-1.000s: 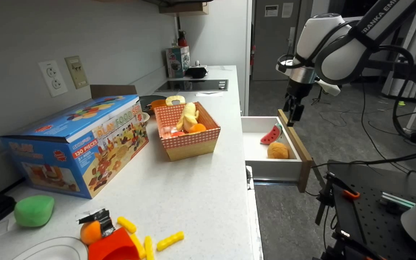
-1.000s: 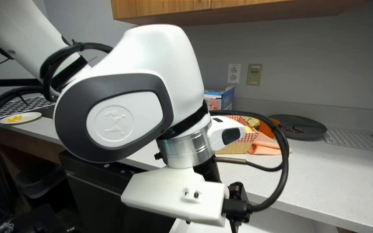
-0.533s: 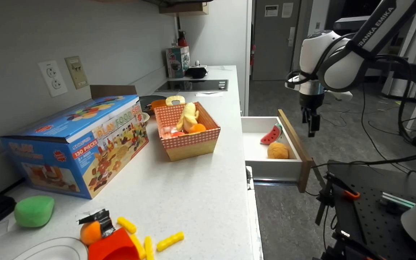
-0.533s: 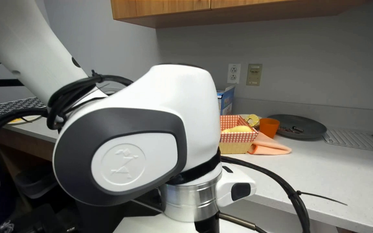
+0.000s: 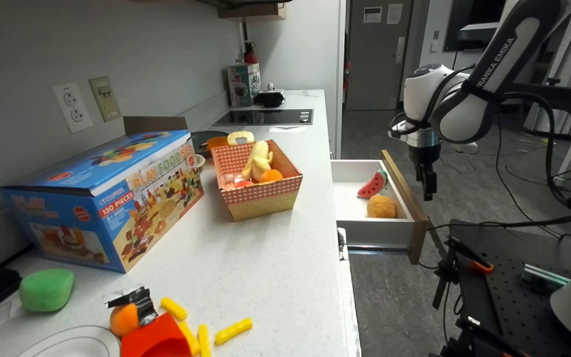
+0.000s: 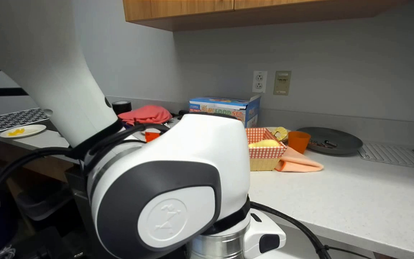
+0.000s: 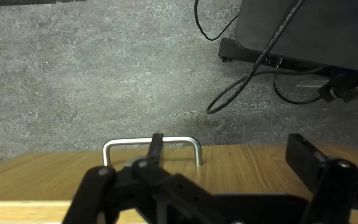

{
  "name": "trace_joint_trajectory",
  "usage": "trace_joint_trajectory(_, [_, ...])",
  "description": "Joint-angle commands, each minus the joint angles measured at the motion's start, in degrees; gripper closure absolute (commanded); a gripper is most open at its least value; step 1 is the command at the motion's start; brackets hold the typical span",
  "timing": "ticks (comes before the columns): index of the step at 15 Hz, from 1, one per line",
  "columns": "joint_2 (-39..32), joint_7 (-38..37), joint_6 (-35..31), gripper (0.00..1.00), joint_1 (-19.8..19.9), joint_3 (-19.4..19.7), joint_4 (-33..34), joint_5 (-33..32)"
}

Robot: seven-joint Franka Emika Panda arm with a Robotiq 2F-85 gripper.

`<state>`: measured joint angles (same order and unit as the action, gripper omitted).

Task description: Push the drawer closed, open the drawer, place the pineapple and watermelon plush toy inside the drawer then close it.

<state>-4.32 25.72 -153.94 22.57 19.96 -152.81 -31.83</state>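
Note:
The drawer (image 5: 418,233) stands pulled out from under the counter, with a white inside and a wooden front. Inside it lie the watermelon (image 5: 373,184), a red wedge with a green rind, and a rounded orange-brown toy (image 5: 381,206) that seems to be the pineapple. My gripper (image 5: 429,191) points down on the room side of the drawer front, holding nothing. In the wrist view the gripper (image 7: 225,147) has its jaws wide apart over the wooden front panel (image 7: 244,168). One finger overlaps the metal handle (image 7: 179,139); contact cannot be told.
A checked basket (image 5: 265,201) of toy food and a blue play-food box (image 5: 97,191) stand on the counter (image 5: 285,277). A black platform (image 5: 513,282) is near the drawer's front. A black cable (image 7: 261,57) hangs over the floor (image 7: 104,77).
My gripper has moved from above the drawer's front edge outward to the room side, then lower. The drawer and the toys inside it have stayed put.

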Motion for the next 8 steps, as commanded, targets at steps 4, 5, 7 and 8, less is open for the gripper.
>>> trace_joint_trajectory(4, [-7.4, 0.5, -7.5, 0.00, -1.0, -1.5, 2.6, 6.1])
trace_joint_trajectory(5, [-7.9, 1.0, -8.4, 0.00, -0.9, -2.2, 2.7, 7.7])
trace_joint_trajectory(7, [-8.2, 2.0, -10.1, 0.00, -0.9, -3.8, 3.0, 11.2])
trace_joint_trajectory(8, [-8.4, 2.6, -11.0, 0.00, -0.8, -4.9, 3.1, 13.2])
